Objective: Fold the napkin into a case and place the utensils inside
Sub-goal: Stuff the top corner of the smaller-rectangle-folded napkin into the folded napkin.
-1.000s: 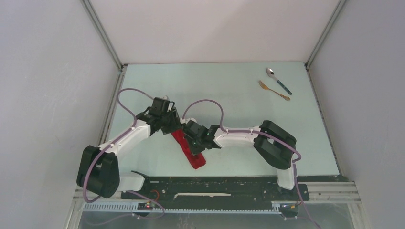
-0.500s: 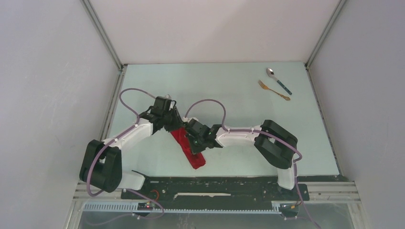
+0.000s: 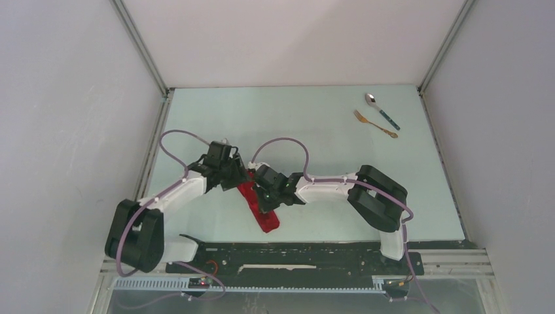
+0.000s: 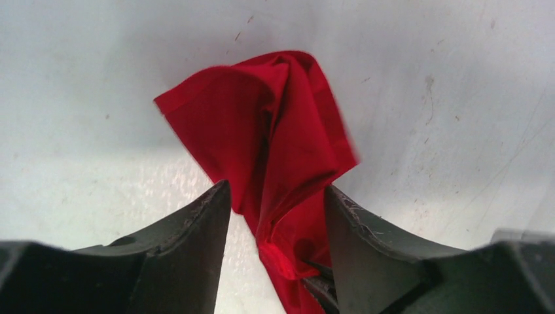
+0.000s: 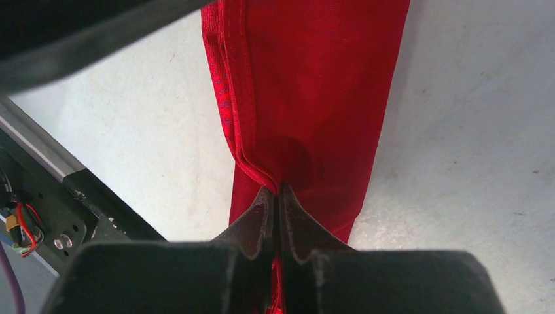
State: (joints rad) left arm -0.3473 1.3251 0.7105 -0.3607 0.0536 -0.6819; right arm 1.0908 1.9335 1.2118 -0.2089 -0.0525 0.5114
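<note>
- Your right gripper (image 5: 278,188) has its jaws pressed fully together on the napkin (image 3: 268,219), pinching a layered, hemmed fold edge partway along the strip.
- Your left gripper (image 4: 276,190) stands with its jaws well apart. The crumpled far end of the red cloth sits between its fingers (image 4: 203,222). Bare table shows between the cloth and one finger, so nothing is clamped there.
- You see the napkin lying as a narrow red strip on the pale table (image 3: 314,124), running diagonally between the two arms in the near middle, its near end close to the front edge.
- You find the teal-handled spoon (image 3: 382,110) and the gold fork (image 3: 375,123) lying side by side at the far right corner, well apart from the napkin and both grippers.
</note>
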